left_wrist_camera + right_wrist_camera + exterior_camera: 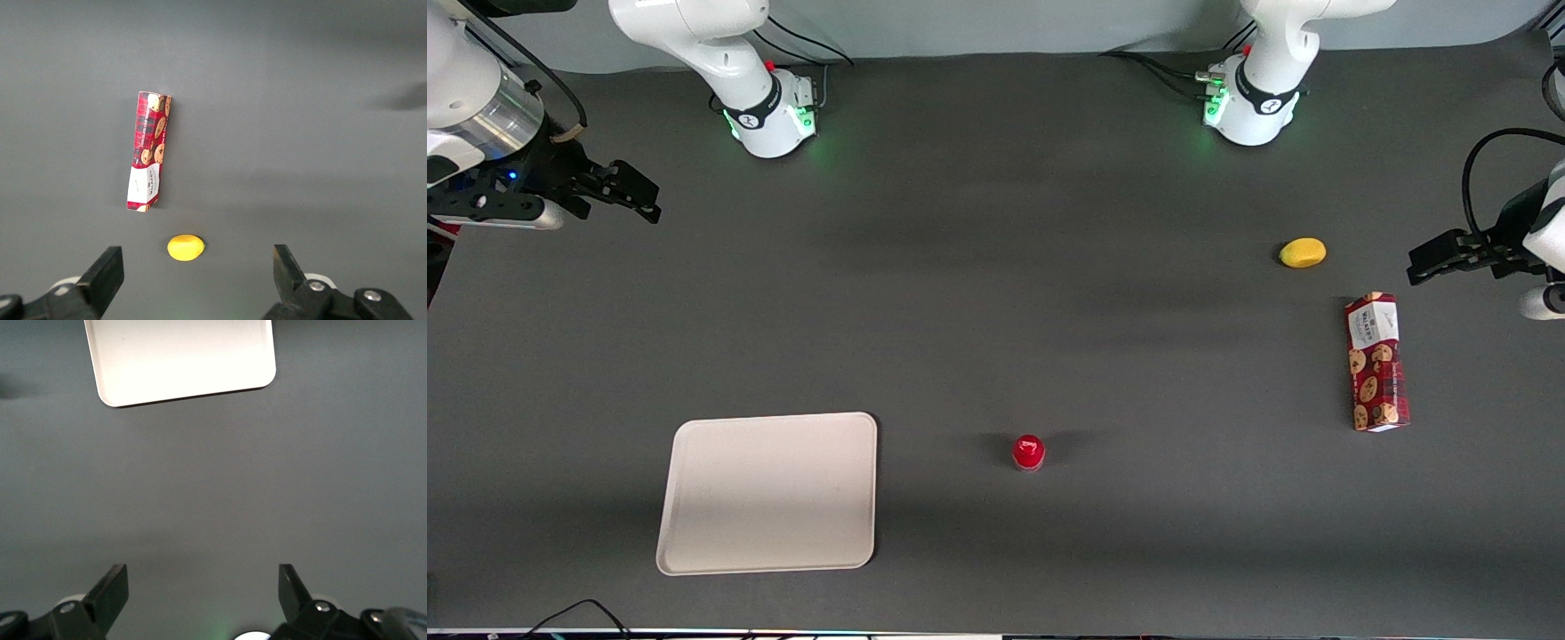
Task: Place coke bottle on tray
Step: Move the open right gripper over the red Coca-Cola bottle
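The coke bottle (1029, 452) stands upright on the dark table near the front camera and shows as a red disc from above. The cream-white tray (769, 492) lies flat beside it, toward the working arm's end, and holds nothing; it also shows in the right wrist view (181, 360). My right gripper (633, 197) hangs high at the working arm's end of the table, farther from the front camera than the tray and well apart from the bottle. In the right wrist view the gripper (203, 583) is open and empty over bare table. The bottle is out of the wrist views.
A red cookie box (1376, 362) lies toward the parked arm's end, with a yellow lemon-like object (1303, 252) farther from the front camera. Both show in the left wrist view, box (149, 151) and yellow object (185, 247). Two arm bases (769, 111) stand at the table's back edge.
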You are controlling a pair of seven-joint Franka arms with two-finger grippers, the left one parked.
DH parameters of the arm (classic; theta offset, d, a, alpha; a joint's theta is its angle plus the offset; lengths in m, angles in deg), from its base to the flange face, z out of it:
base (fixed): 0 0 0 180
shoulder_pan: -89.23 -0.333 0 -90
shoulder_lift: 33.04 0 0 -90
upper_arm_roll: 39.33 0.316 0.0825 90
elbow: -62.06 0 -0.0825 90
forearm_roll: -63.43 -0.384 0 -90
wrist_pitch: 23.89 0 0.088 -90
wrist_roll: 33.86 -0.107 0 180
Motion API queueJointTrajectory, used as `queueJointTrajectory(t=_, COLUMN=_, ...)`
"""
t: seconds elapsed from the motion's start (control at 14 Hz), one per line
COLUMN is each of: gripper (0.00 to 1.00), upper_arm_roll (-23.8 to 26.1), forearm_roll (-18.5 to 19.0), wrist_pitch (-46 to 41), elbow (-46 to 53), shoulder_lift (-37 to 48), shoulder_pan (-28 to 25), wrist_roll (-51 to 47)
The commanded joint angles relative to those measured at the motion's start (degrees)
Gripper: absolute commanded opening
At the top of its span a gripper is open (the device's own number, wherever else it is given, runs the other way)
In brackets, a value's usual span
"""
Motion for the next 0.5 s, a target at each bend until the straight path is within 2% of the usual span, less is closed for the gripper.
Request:
queueJointTrajectory(t=0.0, gripper=1.00, upper_arm_roll=-0.1, forearm_roll=-0.7, wrist_pitch=-0.8, elbow=0.6, shoulder_lift=0.7, shoulder_pan=0.0, wrist_roll=1.3)
queueJointTrajectory(t=0.21, gripper=1.00, upper_arm_roll=1.2, forearm_roll=-0.4, wrist_pitch=-3.3, elbow=3.4, shoulder_lift=-0.2, shoulder_pan=-0.7, wrist_roll=1.9)
queueJointTrajectory(t=0.36, gripper=1.00, upper_arm_roll=9.3, forearm_roll=-0.7, wrist_pitch=-3.2, elbow=6.2, shoulder_lift=-1.7, shoulder_pan=-0.2, wrist_roll=1.1)
queueJointTrajectory(t=0.43, gripper=1.00, upper_arm_roll=12.4, forearm_roll=-1.2, wrist_pitch=-3.3, elbow=10.3, shoulder_lift=-5.3, shoulder_pan=-0.6, wrist_roll=-1.6)
